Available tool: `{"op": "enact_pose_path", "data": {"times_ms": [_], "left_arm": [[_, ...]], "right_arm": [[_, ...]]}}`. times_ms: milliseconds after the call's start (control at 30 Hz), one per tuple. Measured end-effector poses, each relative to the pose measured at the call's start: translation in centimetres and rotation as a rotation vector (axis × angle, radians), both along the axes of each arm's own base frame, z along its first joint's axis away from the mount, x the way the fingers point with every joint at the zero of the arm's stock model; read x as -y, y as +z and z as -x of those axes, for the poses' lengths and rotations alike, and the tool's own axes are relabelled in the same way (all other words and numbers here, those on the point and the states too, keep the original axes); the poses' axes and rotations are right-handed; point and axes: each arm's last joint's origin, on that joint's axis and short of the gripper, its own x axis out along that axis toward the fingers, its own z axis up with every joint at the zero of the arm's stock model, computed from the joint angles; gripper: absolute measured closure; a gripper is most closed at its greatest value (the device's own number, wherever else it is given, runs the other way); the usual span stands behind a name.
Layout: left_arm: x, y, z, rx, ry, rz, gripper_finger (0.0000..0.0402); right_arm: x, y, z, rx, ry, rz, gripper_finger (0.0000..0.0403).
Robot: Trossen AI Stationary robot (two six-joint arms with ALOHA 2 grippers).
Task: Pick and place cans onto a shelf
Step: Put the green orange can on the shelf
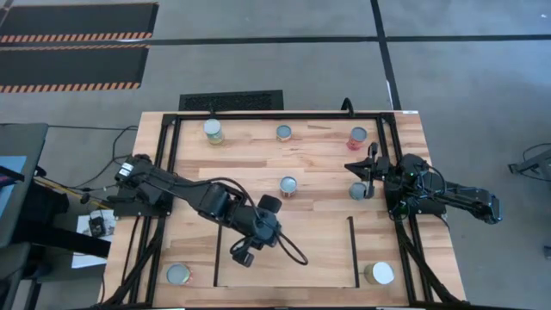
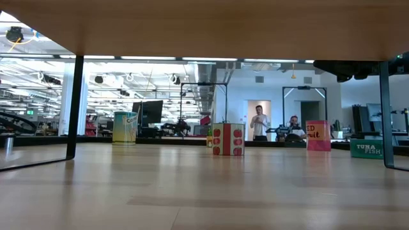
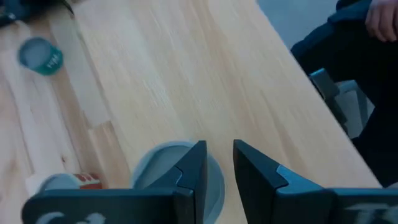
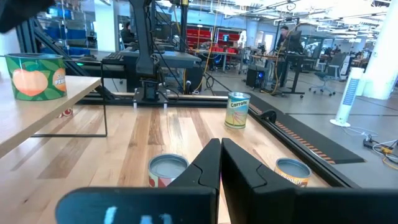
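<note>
Overhead view, read from left to right. At the lower left of the table [image 1: 155,146], outside the shelf's left rail, stands a grey-topped can [image 1: 178,274]. The shelf [image 1: 293,258] — a light-wood panel between two thin black rails — fills the lower centre; its surface is bare and open on the near side. The left arm reaches from the left edge diagonally down toward the centre, its left gripper [image 1: 244,253] hanging over the shelf's upper left part; in its wrist view the fingers [image 3: 193,171] stand a little apart with the rim of a grey-topped can between them. Along the upper edge stand three cans: a white-topped yellow-green can [image 1: 213,130], a grey can [image 1: 284,132] and a red-sided can [image 1: 357,135], well apart from one another. A centre can [image 1: 288,185] stands alone in mid-table with free wood on every side. The right arm enters from the right edge, wrist level; the right gripper [image 1: 357,166] is clenched on nothing, fingers [image 4: 211,165] pressed together, just beside a grey can [image 1: 358,190]. A white-topped can [image 1: 380,273] stands at the lower right — outside the right rail.
</note>
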Motion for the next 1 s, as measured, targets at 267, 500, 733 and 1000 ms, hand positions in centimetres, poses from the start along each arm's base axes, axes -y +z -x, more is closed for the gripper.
{"op": "enact_pose_path", "data": {"times_ms": [267,500,733,1000], "left_arm": [[0.4,0.8,2.1,0.049,0.010,-0.041,0.0356],[-1.2,-0.4,6.4,0.233,0.049,0.057,0.0385],[-5.3,-2.9,11.9,0.507,0.142,0.182,0.0388],[-9.2,-7.3,17.5,0.757,0.230,0.245,0.0388]], "right_arm": [[0.0,0.0,0.0,0.000,0.000,0.000,0.0365],[0.0,0.0,0.0,0.000,0.000,0.000,0.0365],[0.0,0.0,0.0,0.000,0.000,0.000,0.0365],[0.0,0.0,0.0,0.001,-0.001,0.000,0.0365]]}}
